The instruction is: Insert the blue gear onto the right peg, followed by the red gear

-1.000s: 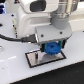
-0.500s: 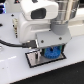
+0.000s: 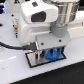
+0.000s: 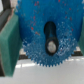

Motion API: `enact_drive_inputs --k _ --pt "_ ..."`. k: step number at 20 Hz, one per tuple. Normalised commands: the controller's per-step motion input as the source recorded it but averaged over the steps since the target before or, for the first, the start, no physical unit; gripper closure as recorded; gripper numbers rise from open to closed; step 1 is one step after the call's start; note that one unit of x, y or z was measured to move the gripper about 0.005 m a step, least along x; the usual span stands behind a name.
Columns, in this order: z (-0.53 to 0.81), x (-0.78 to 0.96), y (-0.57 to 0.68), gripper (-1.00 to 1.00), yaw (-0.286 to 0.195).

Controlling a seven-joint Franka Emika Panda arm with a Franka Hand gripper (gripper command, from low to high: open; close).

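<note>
The blue gear (image 4: 42, 30) fills the wrist view, toothed rim down and dark hub opening in the middle. A grey round tip (image 4: 51, 46) shows inside that opening; I cannot tell if it is the right peg. My gripper (image 4: 45, 40) is shut on the gear, with a green finger pad (image 4: 10, 42) pressed to one side. In the exterior view the blue gear (image 3: 52, 55) hangs under the gripper (image 3: 50, 51), just over the black-framed plate (image 3: 37, 61). Only one of the pegs is hidden by the gear there. The red gear is out of view.
The white table surface (image 3: 15, 70) spreads around the plate. The arm's bulky white and grey body (image 3: 45, 22) blocks most of the exterior view's upper half. A dark cable (image 3: 10, 46) runs in from the exterior view's left.
The gripper has moved down with the blue gear, from well above the plate to just over it. The grip on the gear is unchanged.
</note>
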Motion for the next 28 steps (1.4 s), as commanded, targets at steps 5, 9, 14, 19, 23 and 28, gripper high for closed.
enact_drive_inputs --k 5,9,14,19,23,28 --pt "0.46 -0.09 0.09 -1.0 0.0" --pt "0.36 -0.4 0.1 -1.0 0.0" --pt "0.18 -0.51 0.27 -1.0 0.0" --pt "0.05 -0.57 0.37 -1.0 0.0" --pt "0.01 -0.55 0.42 -1.0 0.0" --pt "0.0 -0.44 0.47 -1.0 0.0"
